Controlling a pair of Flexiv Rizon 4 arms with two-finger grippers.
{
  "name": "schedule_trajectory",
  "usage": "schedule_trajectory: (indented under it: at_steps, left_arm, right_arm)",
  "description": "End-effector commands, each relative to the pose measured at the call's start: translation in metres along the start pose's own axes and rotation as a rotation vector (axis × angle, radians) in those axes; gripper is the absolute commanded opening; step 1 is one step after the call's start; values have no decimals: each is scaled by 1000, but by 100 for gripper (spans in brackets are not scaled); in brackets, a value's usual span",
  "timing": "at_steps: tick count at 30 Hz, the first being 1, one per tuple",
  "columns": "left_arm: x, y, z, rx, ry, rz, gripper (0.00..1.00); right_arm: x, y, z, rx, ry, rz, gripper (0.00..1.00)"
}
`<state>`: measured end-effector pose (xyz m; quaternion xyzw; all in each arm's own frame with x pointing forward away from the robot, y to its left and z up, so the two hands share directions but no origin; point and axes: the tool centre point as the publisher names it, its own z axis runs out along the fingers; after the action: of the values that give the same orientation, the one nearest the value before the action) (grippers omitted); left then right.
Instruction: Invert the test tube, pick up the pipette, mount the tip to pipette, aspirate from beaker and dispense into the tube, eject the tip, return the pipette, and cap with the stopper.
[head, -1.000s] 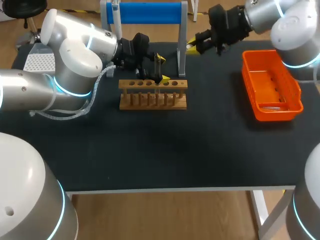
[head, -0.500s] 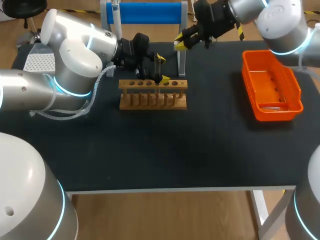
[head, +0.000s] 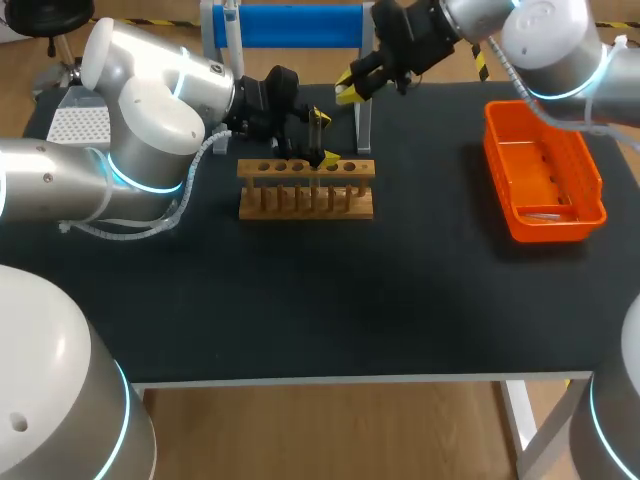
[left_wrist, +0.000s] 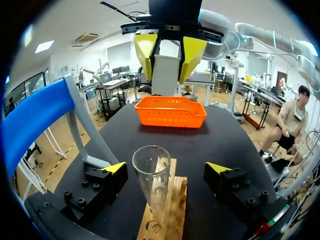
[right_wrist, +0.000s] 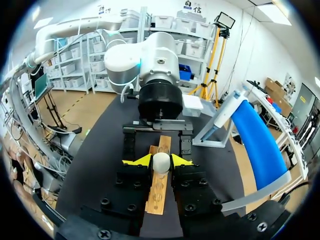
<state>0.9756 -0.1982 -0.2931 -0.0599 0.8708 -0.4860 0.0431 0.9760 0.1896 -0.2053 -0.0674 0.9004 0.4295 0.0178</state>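
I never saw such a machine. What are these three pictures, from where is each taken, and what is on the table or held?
A robot's left arm and right arm stand at a black table. One picture looks down from above; the two round ones come from wrist cameras. On the table stand a wooden tube rack and an orange plastic basket. The left gripper is open around a clear glass test tube in the rack. The right gripper pinches a white rounded stopper.

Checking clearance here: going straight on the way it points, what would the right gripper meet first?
Probably the test tube standing in the wooden rack, between the left gripper's open jaws. The right gripper, shut on the stopper, points toward it, though depth is unclear.
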Motion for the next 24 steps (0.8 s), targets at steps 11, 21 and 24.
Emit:
schedule_trajectory:
  at_steps: [11,21,24]
  left_arm:
    - [-1,0,0,-1,3,0,100]
    - [-1,0,0,-1,3,0,100]
    - [-1,0,0,-1,3,0,100]
  right_arm:
    - [4,7,11,25,-17,8,0]
    - [6,12,18,32,-10,1,0]
    - [6,12,20,35,-10,1,0]
